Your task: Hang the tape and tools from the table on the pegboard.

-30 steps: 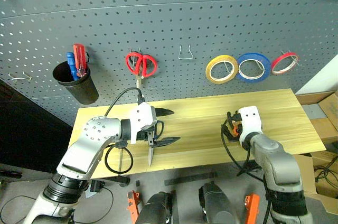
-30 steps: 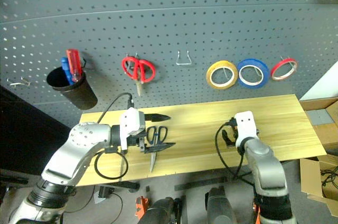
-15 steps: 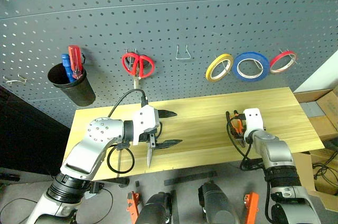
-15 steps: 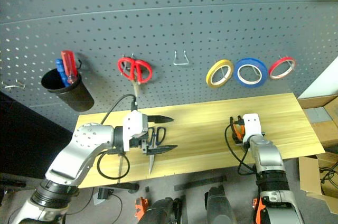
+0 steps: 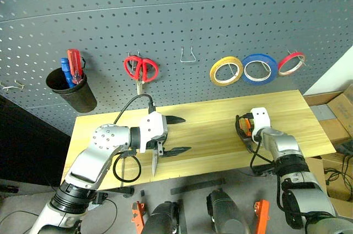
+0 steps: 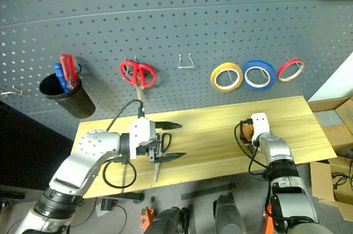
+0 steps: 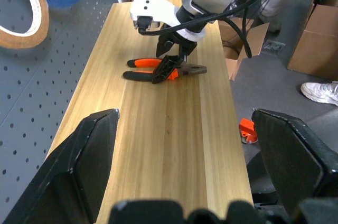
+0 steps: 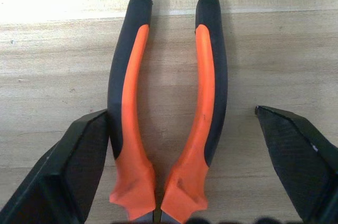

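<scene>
- Right gripper [image 8: 169,171] sits low over the pliers [image 8: 169,108], fingers spread wide with one on each outer side of the two orange-and-black handles; nothing is clamped yet
- Over the last second I have brought that arm forward and down from a raised, bent pose, so the fingers now bracket the pliers on the table [image 5: 220,129]
- That puts me, I judge, at the point of closing on the handles; one finger looks very close to the nearer handle, and I cannot tell whether it touches
- From the left wrist camera the right gripper's fingers come down onto the pliers near the pivot, handles pointing left toward the pegboard
- Right forearm reaches out and slopes down to the table's right part, wrist pitched down
- Left gripper [image 5: 175,133] has not moved: wide and empty, pointing across toward the right, hovering by the dark blue scissors [image 6: 160,151], which lie on the table with blades toward the near edge
- Yellowish tape [image 5: 226,71] already hangs on the pegboard [image 5: 165,19] beside the blue ring [image 5: 260,68] and the red ring [image 5: 291,63]
- A bare wire hook [image 5: 188,55] between the red scissors [image 5: 140,69] and the tape looks like a fair spot for the pliers
</scene>
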